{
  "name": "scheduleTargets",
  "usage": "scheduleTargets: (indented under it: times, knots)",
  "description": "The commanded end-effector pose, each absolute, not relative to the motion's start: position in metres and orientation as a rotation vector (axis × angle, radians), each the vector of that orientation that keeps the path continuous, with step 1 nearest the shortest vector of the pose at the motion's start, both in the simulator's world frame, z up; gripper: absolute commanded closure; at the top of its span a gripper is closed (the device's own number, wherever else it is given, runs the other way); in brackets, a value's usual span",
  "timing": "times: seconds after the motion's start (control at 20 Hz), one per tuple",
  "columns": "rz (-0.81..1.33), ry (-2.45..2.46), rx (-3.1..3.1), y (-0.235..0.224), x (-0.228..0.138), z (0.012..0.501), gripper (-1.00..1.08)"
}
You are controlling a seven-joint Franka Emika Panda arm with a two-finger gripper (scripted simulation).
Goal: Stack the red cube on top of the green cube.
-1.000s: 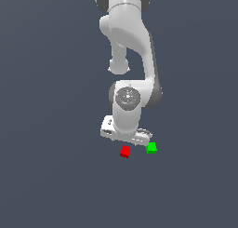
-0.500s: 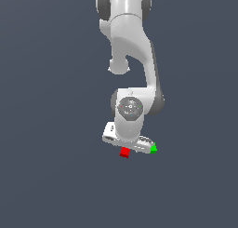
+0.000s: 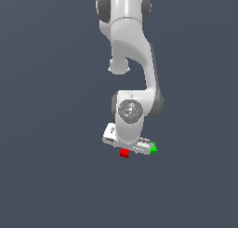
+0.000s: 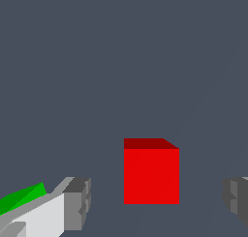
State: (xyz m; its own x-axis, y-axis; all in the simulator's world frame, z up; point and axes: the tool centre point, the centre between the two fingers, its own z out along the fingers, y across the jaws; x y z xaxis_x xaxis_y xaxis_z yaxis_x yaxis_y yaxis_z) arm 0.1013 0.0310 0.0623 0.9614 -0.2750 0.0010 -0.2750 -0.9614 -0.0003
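Still above the red cube, the gripper [image 4: 154, 197] hangs with its jaws spread wide, one grey finger pad [image 4: 77, 203] on one side and the other pad [image 4: 236, 198] on the other, and the red cube [image 4: 151, 171] below, between them with clear gaps either way. Nothing is clamped yet; the pads are not touching the cube.

In the exterior view the white hand [image 3: 128, 141] has come down only slightly over the last second. A second ago it hung above both cubes, and they showed whole beneath it; now only the lower part of the red cube [image 3: 124, 153] peeks out under the hand. To my eye the descent is still under way and the grasp comes after it: the fingers look still too high to close on the red cube.

The green cube [image 3: 153, 148] lies just beside the hand on the exterior view's right, near the red one but apart from it. In the wrist view a sliver of the green cube [image 4: 22, 196] shows behind one finger, outside the jaws.

By count: one arm, one gripper with two fingers, one red cube, one green cube. The stacking itself has not begun.
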Motion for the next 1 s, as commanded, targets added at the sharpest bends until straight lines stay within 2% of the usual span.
scheduleTargets:
  times: [0.0, 0.3, 0.6, 0.65, 0.95]
  knots:
    - [0.000, 0.437, -3.111, 0.031, 0.101, 0.052, -0.92]
    - [0.000, 0.438, -3.111, 0.031, 0.100, 0.023, -0.92]
    - [0.000, 0.438, -3.111, 0.031, 0.102, 0.020, -0.92]
    - [0.000, 0.438, -3.111, 0.031, 0.102, 0.020, 1.08]
    - [0.000, 0.438, -3.111, 0.031, 0.102, 0.020, 1.08]
